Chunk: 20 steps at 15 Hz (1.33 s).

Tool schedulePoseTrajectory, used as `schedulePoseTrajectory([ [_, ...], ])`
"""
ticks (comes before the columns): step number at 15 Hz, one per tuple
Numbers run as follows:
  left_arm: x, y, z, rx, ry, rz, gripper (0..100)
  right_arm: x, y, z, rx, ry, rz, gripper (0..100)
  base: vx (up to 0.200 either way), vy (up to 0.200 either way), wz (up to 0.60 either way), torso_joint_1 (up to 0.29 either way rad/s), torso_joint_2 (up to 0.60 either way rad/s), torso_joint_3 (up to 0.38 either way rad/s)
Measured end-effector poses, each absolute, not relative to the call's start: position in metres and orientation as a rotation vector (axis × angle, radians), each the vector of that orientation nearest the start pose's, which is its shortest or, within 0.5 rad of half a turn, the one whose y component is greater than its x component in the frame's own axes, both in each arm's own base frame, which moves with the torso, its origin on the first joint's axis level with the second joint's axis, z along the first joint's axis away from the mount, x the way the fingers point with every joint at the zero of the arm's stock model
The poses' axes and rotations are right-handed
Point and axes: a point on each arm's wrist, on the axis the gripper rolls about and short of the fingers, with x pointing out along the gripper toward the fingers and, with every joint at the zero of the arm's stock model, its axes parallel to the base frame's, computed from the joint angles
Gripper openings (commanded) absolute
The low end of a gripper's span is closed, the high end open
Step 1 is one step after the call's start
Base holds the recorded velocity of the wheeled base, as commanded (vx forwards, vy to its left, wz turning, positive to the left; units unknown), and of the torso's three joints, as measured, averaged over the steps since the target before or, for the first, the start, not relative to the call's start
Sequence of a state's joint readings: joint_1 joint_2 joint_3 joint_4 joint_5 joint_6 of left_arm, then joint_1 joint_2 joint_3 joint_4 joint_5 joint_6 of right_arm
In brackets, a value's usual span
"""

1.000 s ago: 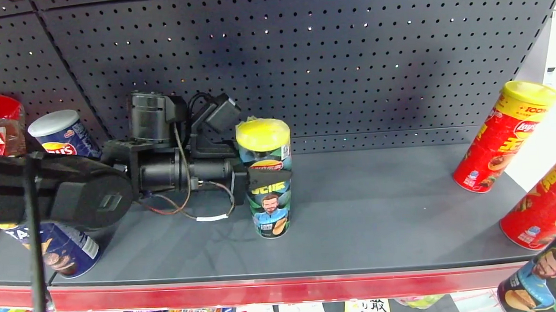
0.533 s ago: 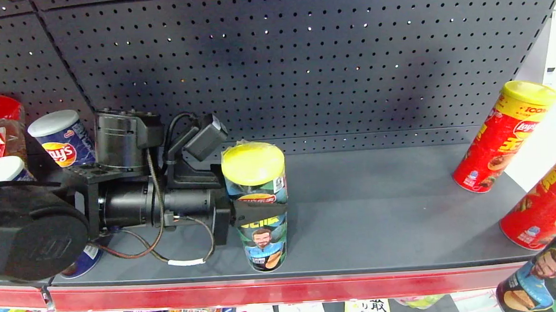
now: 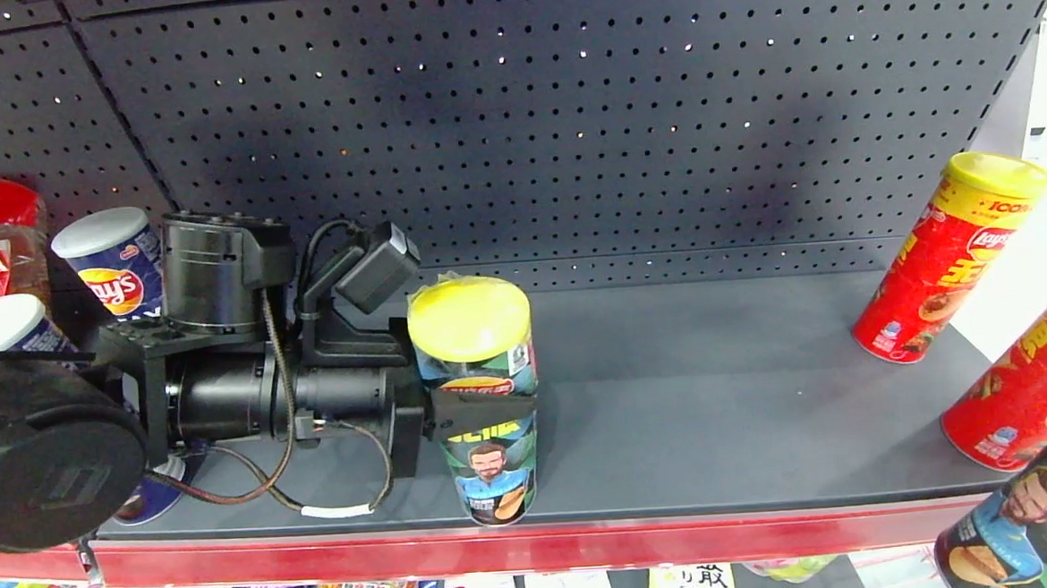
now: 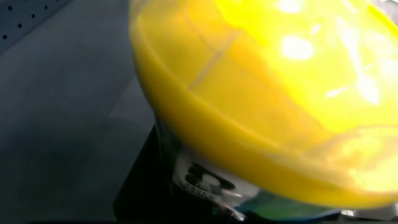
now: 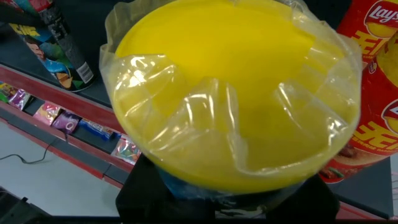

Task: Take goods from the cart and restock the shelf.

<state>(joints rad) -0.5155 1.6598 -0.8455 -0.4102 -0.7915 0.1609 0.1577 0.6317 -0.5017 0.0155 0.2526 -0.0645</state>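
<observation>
left gripper [image 3: 487, 411] pinching the green can [image 3: 495, 470] from the side. one finger lies flat across the front of its body, just under the yellow lid [image 3: 469, 317]. can is upright, long axis vertical, and my wrist comes in level, square to that axis.

can's base sits low on the shelf [image 3: 718, 409], right at the front lip, touching or nearly touching the red rail [image 3: 590, 541]. cannot tell whether the base bears weight or hangs just off the surface.

what matters for the next move: bare shelf lies past my gripper, back toward the pegboard [image 3: 567, 103] and off to its outer side. nothing stands between the can and the back wall. two blue cans [image 3: 114, 262] stand behind my wrist, on the arm side. red cans [image 3: 934, 263] are well apart, far across the shelf.

right gripper [image 5: 230, 202] is closed on a second can [image 5: 230, 93] with film over its lid, held out near the right end of the shelf, at about its height.

judgement: placing step, late. the left arm is the one already at the spot. i would let the can go where it stands, by the front lip, keeping it vertical. it is tall and narrow with a small base, so it would tip easily, and released this close to the rail it could go over the front.
</observation>
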Motion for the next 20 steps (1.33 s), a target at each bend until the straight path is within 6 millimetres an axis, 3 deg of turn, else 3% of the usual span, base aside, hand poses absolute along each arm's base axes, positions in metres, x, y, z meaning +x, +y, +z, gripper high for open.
schedulePoseTrajectory([
  [5, 0.239, -0.154, 0.184, 0.075, 0.331, -1.327, 0, 0.040, 0.012, 0.215, -0.056, 0.133, 0.414, 0, 0.000, 0.000, 0.00, 0.000, 0.00, 0.000],
  [6, 0.238, -0.154, 0.183, 0.075, 0.332, -1.328, 100, 0.040, 0.012, 0.215, -0.057, 0.134, 0.414, 0, 0.000, 0.000, 0.00, 0.000, 0.00, 0.000],
  [13, 0.231, -0.149, 0.178, 0.085, 0.351, -1.316, 100, 0.053, 0.016, 0.227, -0.062, 0.140, 0.449, 0, 0.000, 0.000, 0.00, 0.000, 0.00, 0.000],
  [17, 0.221, -0.134, 0.179, 0.093, 0.340, -1.283, 100, 0.087, 0.030, 0.249, -0.070, 0.169, 0.548, 0, 0.000, 0.000, 0.00, 0.000, 0.00, 0.000],
  [20, 0.209, -0.123, 0.180, 0.091, 0.333, -1.266, 100, 0.124, 0.047, 0.262, -0.074, 0.170, 0.601, 0, 0.000, 0.000, 0.00, 0.000, 0.00, 0.000],
])
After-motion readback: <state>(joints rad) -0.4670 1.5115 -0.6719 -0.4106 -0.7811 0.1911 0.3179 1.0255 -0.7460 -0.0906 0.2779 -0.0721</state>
